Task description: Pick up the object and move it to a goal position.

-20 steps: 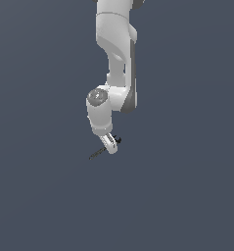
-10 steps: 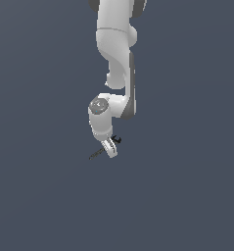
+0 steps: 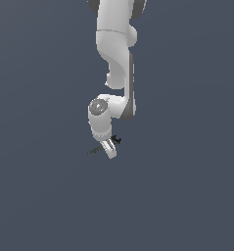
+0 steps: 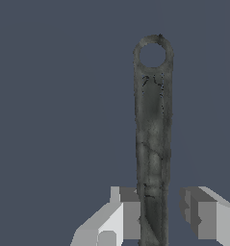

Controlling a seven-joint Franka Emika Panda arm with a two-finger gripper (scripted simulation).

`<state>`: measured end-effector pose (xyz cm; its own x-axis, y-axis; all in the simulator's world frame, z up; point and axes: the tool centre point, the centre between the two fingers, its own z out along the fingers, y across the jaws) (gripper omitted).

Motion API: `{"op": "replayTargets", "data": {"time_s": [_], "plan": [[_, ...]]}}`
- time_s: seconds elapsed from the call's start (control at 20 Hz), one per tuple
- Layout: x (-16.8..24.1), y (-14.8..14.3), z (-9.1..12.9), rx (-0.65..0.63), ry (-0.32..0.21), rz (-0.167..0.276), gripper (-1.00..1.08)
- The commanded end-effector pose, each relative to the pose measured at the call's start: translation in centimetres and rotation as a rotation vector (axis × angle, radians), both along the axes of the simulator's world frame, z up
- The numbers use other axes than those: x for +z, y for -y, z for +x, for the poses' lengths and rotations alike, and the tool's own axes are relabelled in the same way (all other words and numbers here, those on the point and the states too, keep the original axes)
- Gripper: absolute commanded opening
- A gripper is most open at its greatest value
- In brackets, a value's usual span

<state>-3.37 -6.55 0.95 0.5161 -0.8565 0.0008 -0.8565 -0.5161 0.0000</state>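
Exterior view: arm [image 3: 116, 59] hangs down from the top edge, wrist bent, gripper [image 3: 110, 148] at its lowest point, roughly mid-frame. Compared with the frames from a second and half a second ago, the upper links have shifted slightly and the wrist sits a touch lower and more toward the exterior view's right; the gripper and tool have barely moved. Wrench [image 3: 100, 147] sits at the fingertips, thin handle sticking out toward the exterior view's left, dark jawed head poking out on the right side of the fingers. Too small here to judge contact.

No brand, label or writing readable anywhere.

Surface and surroundings: one flat, uniform dark blue-grey field, no edges, no horizon, nothing else on it.

Wrist view: wrench handle runs straight away from the camera between the two fingers [image 4: 123, 214], grey-green, mottled, with a round hole at its far end. One finger sits right against the handle's edge; the other shows a narrow gap of background beside the handle. Can't tell whether the gripper is actually pinching the wrench or just straddling it. Jawed head hidden from this camera.
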Motion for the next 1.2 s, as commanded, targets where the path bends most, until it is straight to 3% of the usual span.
{"op": "replayTargets", "data": {"time_s": [0.0,0.55,1.15], "plan": [[-0.2,-0.3,0.0,0.004,-0.001,0.001,-1.00],[2.0,-0.7,0.4,-0.001,0.000,0.000,-1.00],[12.0,-4.5,2.7,-0.002,0.000,-0.002,-1.00]]}}
